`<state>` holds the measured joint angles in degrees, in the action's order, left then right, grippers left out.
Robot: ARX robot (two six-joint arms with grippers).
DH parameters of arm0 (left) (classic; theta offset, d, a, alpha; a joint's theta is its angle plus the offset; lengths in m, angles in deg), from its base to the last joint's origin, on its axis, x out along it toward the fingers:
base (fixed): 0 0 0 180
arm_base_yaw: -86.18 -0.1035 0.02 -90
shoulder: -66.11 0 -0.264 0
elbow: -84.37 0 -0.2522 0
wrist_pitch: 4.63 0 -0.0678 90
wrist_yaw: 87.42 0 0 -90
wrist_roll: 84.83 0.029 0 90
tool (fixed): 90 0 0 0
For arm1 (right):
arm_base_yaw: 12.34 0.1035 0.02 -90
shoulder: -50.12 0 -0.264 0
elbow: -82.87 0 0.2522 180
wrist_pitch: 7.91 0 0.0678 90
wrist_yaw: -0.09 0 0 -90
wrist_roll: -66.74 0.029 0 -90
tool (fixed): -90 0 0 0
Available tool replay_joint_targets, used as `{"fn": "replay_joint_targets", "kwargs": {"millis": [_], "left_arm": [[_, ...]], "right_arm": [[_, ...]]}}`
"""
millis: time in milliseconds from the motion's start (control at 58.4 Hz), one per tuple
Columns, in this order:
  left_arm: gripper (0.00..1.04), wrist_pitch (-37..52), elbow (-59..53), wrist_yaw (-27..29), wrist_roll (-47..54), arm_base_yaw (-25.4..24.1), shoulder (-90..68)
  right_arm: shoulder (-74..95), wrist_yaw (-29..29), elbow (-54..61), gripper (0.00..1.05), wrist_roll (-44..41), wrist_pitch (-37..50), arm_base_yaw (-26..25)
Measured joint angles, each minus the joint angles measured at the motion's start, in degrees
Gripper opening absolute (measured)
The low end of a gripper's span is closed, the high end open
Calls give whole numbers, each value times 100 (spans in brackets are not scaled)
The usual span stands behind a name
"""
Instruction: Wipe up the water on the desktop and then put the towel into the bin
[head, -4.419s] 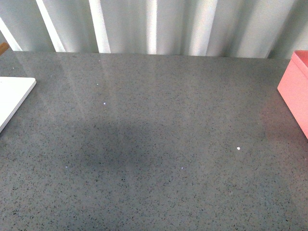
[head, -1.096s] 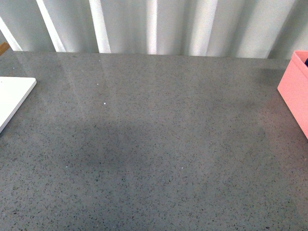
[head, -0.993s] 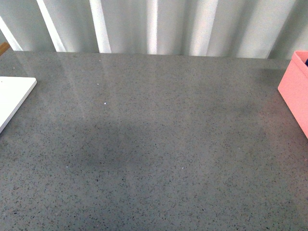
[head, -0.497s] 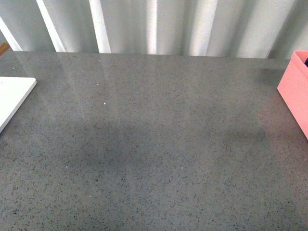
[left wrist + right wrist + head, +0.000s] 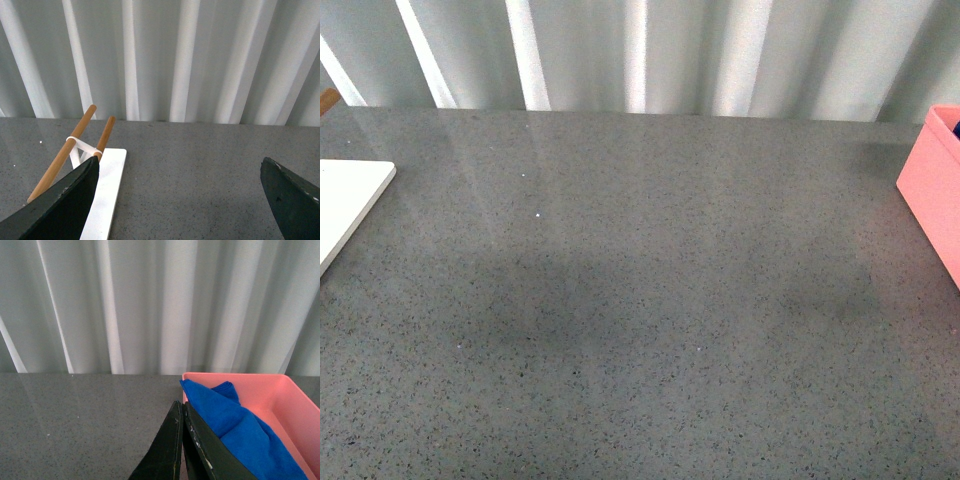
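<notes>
The white speck of water seen earlier on the speckled grey desktop (image 5: pixel 640 300) is gone — wiping looks finished. The bright blue towel (image 5: pixel 235 422) now lies rumpled inside the salmon-pink bin (image 5: pixel 280 400) — task apparently complete. Right gripper (image 5: pixel 182 450) is pressed together, empty; left gripper (image 5: pixel 177 192) is spread wide.

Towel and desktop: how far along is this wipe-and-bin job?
Nearly finished, it seems. Done: the desktop shows no visible water in the front view, and the towel lies inside the bin in the right wrist view. In hand: nothing; the right end effector is shut and empty beside the bin, and the left end effector is open over bare desktop. Left: apparently only pulling the arms back.
</notes>
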<state>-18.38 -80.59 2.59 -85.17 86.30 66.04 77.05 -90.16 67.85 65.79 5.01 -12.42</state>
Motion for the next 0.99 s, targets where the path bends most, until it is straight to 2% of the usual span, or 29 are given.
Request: {"fn": "replay_joint_targets", "kwargs": {"millis": [737, 839, 993], "left_arm": [[98, 0, 0, 0, 2, 0, 0], [98, 0, 0, 0, 2, 0, 0], [98, 0, 0, 0, 2, 0, 7]], "right_arm": [[-1711, 2, 4, 3, 35, -1665, 0], [-2470, 4, 4, 3, 37, -2610, 2], [-2669, 17, 4, 3, 37, -2658, 2]]}}
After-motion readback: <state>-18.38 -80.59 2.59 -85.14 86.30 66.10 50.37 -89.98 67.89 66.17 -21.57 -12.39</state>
